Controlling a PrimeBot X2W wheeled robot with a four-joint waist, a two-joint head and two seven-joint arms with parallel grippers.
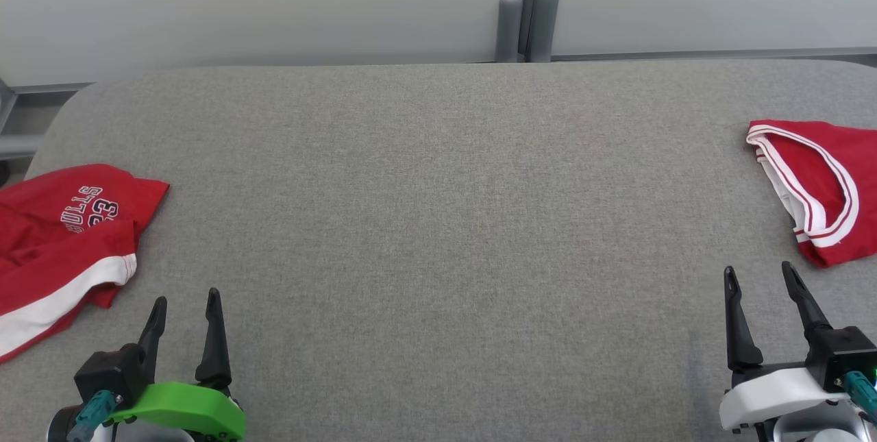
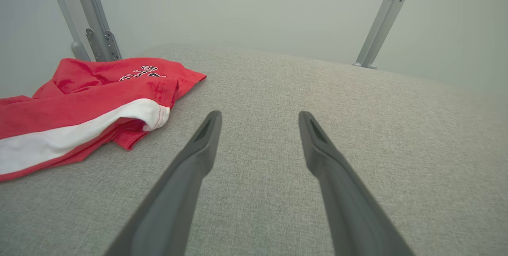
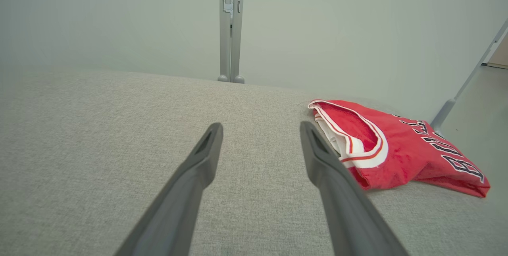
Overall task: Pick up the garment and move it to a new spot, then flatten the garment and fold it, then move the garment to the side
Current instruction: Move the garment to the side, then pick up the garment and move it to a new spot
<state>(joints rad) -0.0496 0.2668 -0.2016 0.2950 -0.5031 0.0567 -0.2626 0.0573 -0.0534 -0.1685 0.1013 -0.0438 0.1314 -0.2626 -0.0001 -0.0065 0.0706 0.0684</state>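
A wide grey fabric-covered surface (image 1: pixel 438 223) spreads across the scene, its broad middle bare. The left gripper (image 1: pixel 187 297) sits at the near left with its jaws released and spread apart, holding nothing, the two dark fingers pointing toward the far side above the cloth. The right gripper (image 1: pixel 757 268) sits at the near right in the same way: jaws wide, nothing between them.

There are two red garments, one at each end. The crumpled red garment (image 1: pixel 62 236) lies at the left edge of the surface, just to the left of the left gripper and a little farther back. It is bunched and creased, with a broad white band along its near side and dark-outlined lettering and the number 23 on its far part. Part of it runs off the left of the head view.

The red jersey (image 1: pixel 839 139) lies at the right edge, beyond the right gripper and slightly to its right. An opening trimmed in white and red stripes faces left, and large lettering shows on its right part in the right wrist view. It looks flatter than the other piece, and neither gripper touches either one.

Grey posts (image 1: pixel 526 24) stand at the far edge, against a pale wall (image 1: pixel 240 3).
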